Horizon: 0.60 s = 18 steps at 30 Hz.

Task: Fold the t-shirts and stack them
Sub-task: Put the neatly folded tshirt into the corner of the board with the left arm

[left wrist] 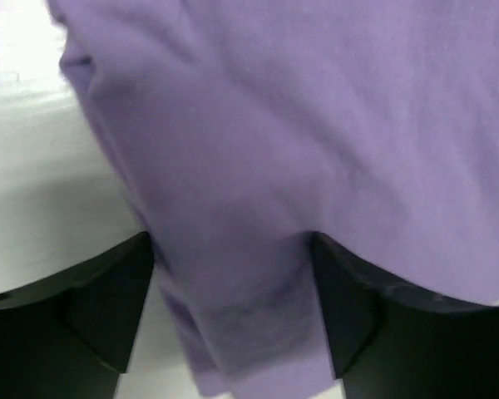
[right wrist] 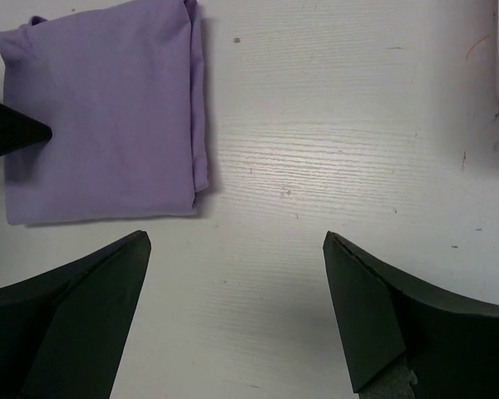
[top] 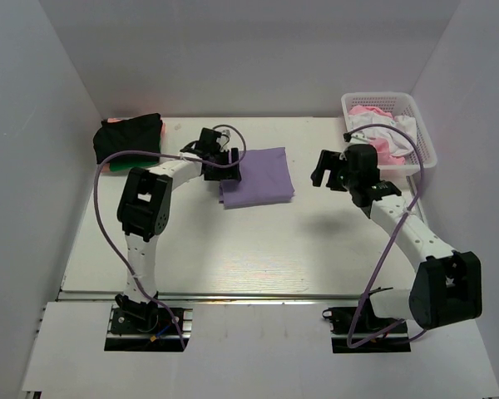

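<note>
Lavender t-shirt (top: 258, 176) (right wrist: 108, 116) is seen folded into a flat rectangle on the table (top: 258, 249), toward the far side and a little left of the middle. In the right wrist view its layered folded edge is shown along the right side, with one small corner poking out at the far left. In the left wrist view the purple cloth (left wrist: 316, 125) fills most of the picture, and a strip of it runs down between the two black fingers (left wrist: 100, 299).

The left gripper (top: 224, 166) (left wrist: 231, 249) is placed at the left edge of the lavender t-shirt, its jaws standing wide with the cloth lying between them; whether the pads press on the cloth cannot be told. One of its fingertips (right wrist: 12, 133) is seen in the right wrist view over the left edge of the fold.

The right gripper (top: 324, 172) (right wrist: 237, 249) is held above bare table just to the right of the shirt, apart from it, with jaws wide and nothing between them.

A pile of folded shirts (top: 129, 137), black on top with green showing at its near left corner, is set at the far left corner of the table, well apart from the lavender one. A white lattice basket (top: 420, 154) is placed at the far right, with pink and white cloth (top: 374, 125) bundled inside.
</note>
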Each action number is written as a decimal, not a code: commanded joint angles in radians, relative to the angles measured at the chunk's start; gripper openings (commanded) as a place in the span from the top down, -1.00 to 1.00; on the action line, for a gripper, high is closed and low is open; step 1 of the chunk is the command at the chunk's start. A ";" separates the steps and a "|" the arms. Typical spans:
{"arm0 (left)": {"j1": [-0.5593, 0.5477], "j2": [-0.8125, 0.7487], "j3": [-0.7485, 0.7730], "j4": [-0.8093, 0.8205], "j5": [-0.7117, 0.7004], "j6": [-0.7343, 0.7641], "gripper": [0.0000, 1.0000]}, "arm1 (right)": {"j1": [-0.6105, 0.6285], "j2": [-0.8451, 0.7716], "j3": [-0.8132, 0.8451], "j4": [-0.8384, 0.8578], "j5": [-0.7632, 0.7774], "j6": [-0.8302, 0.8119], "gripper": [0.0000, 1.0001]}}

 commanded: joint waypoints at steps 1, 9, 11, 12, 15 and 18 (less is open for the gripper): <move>-0.032 0.070 0.021 -0.048 -0.024 0.018 -0.64 | -0.002 -0.046 -0.001 -0.012 0.023 0.006 -0.81; -0.068 0.067 0.004 0.047 -0.127 0.018 0.87 | -0.001 -0.148 -0.064 0.009 0.104 0.006 -0.81; -0.068 0.058 0.039 0.033 -0.193 0.062 1.00 | -0.001 -0.167 -0.068 0.007 0.133 -0.002 -0.81; -0.068 0.045 0.053 0.013 -0.210 0.087 1.00 | -0.004 -0.176 -0.073 0.012 0.143 -0.003 -0.81; -0.059 -0.014 0.079 0.013 -0.251 0.183 1.00 | -0.001 -0.192 -0.085 0.011 0.190 0.003 -0.81; -0.035 -0.104 0.070 0.044 -0.219 0.282 1.00 | 0.001 -0.207 -0.093 0.008 0.219 0.004 -0.81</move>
